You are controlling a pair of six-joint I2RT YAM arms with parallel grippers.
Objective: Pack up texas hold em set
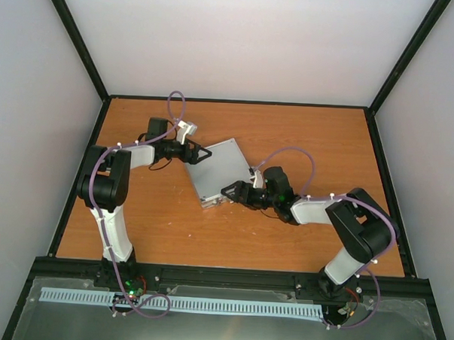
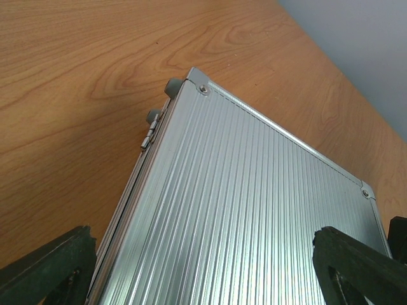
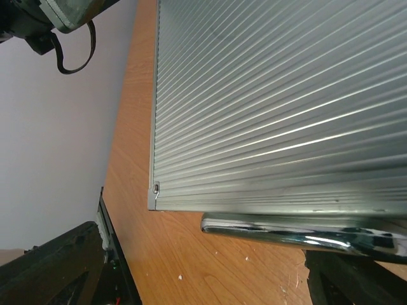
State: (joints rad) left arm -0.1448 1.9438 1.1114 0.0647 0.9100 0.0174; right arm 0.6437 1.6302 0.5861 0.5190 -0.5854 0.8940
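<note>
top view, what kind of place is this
Likely a robot lab test cell: a wooden table boxed in by plain white panels on a black frame, with a left arm and right arm bolted at its near edge, a silver case between them.

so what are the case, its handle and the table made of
The case looks like aluminium: silver ribbed sheet with a satin sheen and riveted corner trim. Its handle seems to be chromed metal, mirror-bright with sharp reflections. The table shows orange-brown wood grain, smooth and matte, possibly laminate rather than solid wood.
</note>
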